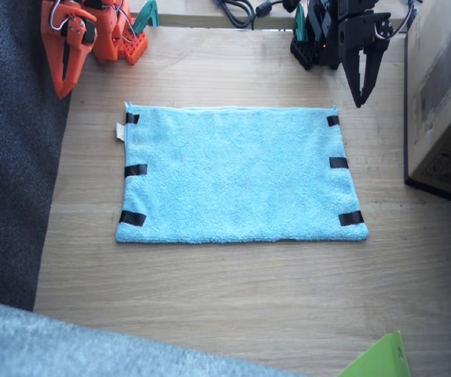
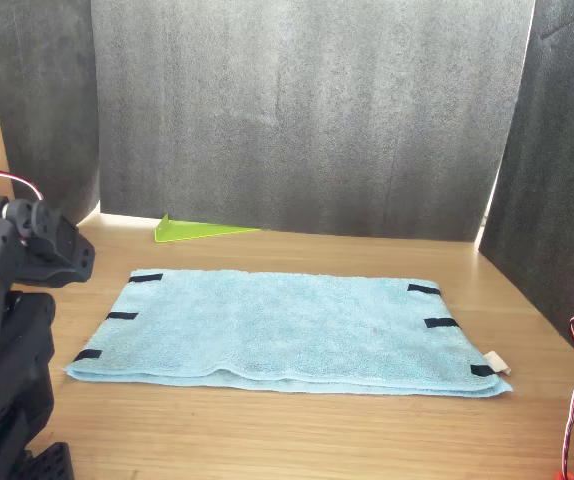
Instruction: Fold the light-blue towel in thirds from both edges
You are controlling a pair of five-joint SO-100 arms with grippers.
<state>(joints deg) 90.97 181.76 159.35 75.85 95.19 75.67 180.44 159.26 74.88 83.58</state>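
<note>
The light-blue towel (image 1: 237, 174) lies spread flat on the wooden table (image 1: 233, 298), already doubled over. Black tape strips mark both short edges (image 1: 133, 170) (image 1: 339, 162), and a small white tag (image 1: 120, 131) sticks out at one far corner. In the front view the towel (image 2: 287, 325) shows the same strips and the tag (image 2: 494, 362). My left gripper (image 1: 361, 98), black, hangs shut just beyond the towel's far corner, apart from it. My right gripper (image 1: 64, 88), orange, rests shut off the opposite far corner, over the table's edge.
A cardboard box (image 1: 444, 94) stands beside the left arm. A green sheet (image 1: 379, 361) pokes in at the near edge. Grey-blue fabric (image 1: 68, 345) covers the near corner. Dark foam (image 1: 13, 157) borders the right arm's side. Cables (image 1: 237, 12) lie at the back.
</note>
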